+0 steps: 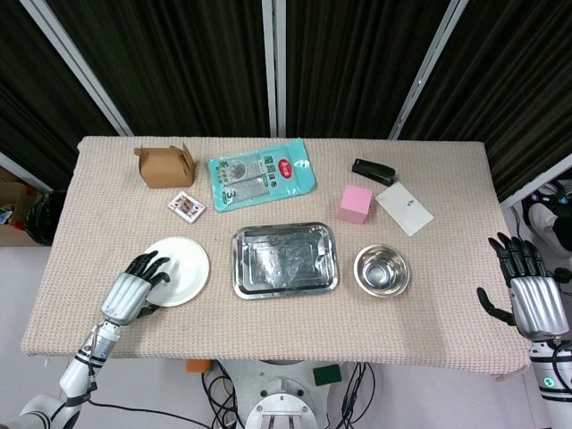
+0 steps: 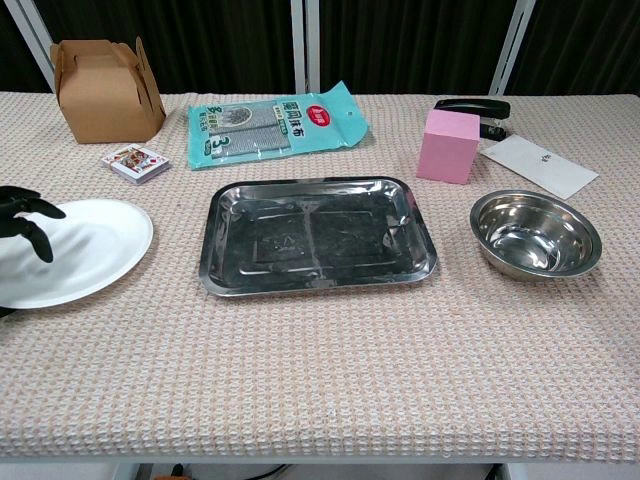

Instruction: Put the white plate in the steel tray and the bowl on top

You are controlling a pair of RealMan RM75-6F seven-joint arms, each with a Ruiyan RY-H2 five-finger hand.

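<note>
The white plate (image 1: 181, 268) (image 2: 85, 250) lies flat on the cloth at the front left. My left hand (image 1: 134, 288) (image 2: 24, 216) is at the plate's left rim, dark fingers arched over it and a thumb low at the edge; no firm grip shows. The steel tray (image 1: 238, 264) (image 2: 209, 252) sits empty in the middle, just right of the plate. To the tray's right stands the empty steel bowl (image 1: 382, 271) (image 2: 536, 236). My right hand (image 1: 529, 293) hangs beyond the table's right edge, fingers spread, holding nothing.
Along the back stand a cardboard box (image 1: 164, 165), a teal packet (image 1: 261, 175), a black stapler (image 1: 373, 171) and a white card (image 1: 403, 208). A card deck (image 1: 186, 206) lies behind the plate. A pink block (image 1: 355, 203) stands behind the bowl.
</note>
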